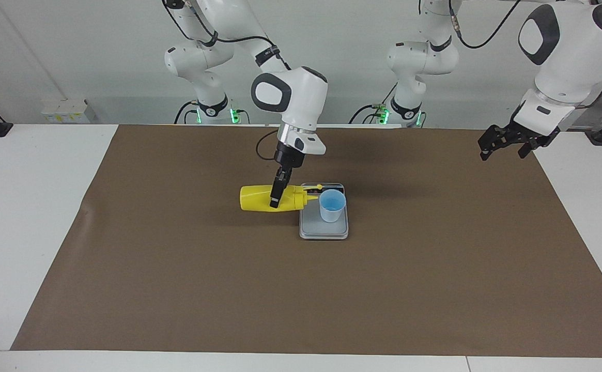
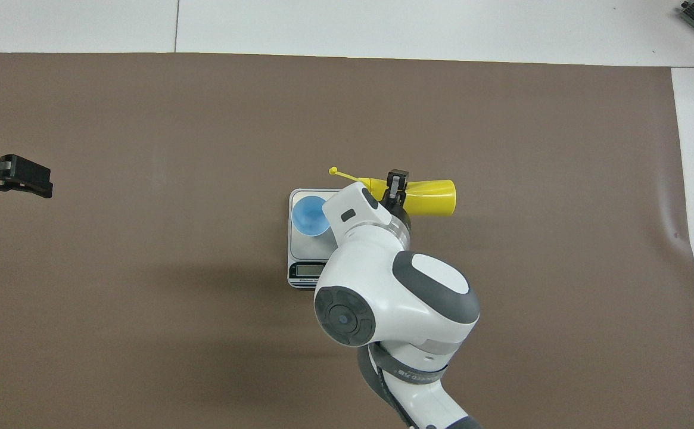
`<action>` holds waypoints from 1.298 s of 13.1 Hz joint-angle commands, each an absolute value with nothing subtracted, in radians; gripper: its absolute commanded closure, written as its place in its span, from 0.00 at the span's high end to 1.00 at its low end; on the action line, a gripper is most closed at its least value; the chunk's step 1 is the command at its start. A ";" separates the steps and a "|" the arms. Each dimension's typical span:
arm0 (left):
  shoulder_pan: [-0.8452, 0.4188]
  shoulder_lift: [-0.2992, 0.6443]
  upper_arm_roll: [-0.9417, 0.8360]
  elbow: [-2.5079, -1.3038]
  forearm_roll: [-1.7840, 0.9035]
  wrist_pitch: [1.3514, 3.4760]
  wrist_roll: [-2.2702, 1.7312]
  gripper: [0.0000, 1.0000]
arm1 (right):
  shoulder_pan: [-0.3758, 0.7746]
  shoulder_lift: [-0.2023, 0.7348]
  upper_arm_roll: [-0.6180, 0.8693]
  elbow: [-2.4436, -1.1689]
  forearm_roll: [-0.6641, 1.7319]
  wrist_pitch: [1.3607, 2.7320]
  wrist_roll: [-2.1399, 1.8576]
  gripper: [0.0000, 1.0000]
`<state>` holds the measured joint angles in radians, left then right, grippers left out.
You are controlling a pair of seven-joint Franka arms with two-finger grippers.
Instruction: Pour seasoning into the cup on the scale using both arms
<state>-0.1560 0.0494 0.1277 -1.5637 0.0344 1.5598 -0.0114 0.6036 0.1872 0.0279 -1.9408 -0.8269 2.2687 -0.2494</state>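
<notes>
A white worktop [image 1: 37,206] carries a brown mat [image 1: 228,289]; the scale [image 1: 324,230] sits mid-mat.

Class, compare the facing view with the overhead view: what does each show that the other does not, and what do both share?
Facing view only: both arm bases, and the scale's plate clear of the arm. Overhead view only: the scale's display facing the camera, though the right arm covers part of the scale. Both: the right gripper shut on the sideways yellow seasoning bottle, nozzle toward the blue cup on the scale; the left gripper waits open.
</notes>
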 commanded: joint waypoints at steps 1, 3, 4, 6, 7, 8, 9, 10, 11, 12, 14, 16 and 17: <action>-0.158 0.021 0.133 -1.597 0.021 1.578 -0.009 1.00 | 0.643 0.193 0.031 -1.944 -0.944 2.241 -0.189 0.21; -0.158 0.021 0.133 -1.597 0.021 1.578 -0.009 1.00 | 0.690 0.219 0.031 -1.940 -1.068 2.179 -0.111 0.21; -0.158 0.021 0.133 -1.597 0.021 1.578 -0.009 1.00 | 0.716 0.233 0.031 -1.940 -1.122 2.143 -0.060 0.21; -0.158 0.021 0.133 -1.597 0.021 1.578 -0.009 1.00 | 0.759 0.253 0.031 -1.942 -1.199 2.070 -0.008 0.21; -0.158 0.021 0.133 -1.597 0.021 1.578 -0.009 1.00 | 0.782 0.258 0.031 -1.944 -1.234 2.030 0.018 0.21; -0.158 0.021 0.133 -1.597 0.021 1.578 -0.009 1.00 | 0.787 0.253 0.031 -1.959 -1.249 2.010 0.024 0.21; -0.158 0.021 0.133 -1.597 0.021 1.578 -0.009 1.00 | 0.787 0.247 0.031 -1.971 -1.264 2.002 0.026 0.21; -0.158 0.021 0.133 -1.597 0.021 1.578 -0.009 1.00 | 0.788 0.245 0.031 -1.976 -1.284 1.982 0.037 0.22; -0.158 0.021 0.133 -1.597 0.021 1.578 -0.009 1.00 | 0.788 0.242 0.031 -1.979 -1.296 1.968 0.055 0.22; -0.158 0.021 0.133 -1.597 0.021 1.578 -0.009 1.00 | 0.802 0.242 0.031 -1.985 -1.304 1.948 0.067 0.22; -0.158 0.021 0.133 -1.597 0.021 1.578 -0.009 1.00 | 0.815 0.245 0.031 -1.988 -1.322 1.930 0.095 0.24; -0.158 0.021 0.133 -1.597 0.021 1.578 -0.009 1.00 | 0.816 0.245 0.031 -1.987 -1.325 1.928 0.101 0.24; -0.158 0.021 0.133 -1.597 0.021 1.578 -0.009 1.00 | 0.818 0.244 0.031 -1.987 -1.334 1.924 0.106 0.24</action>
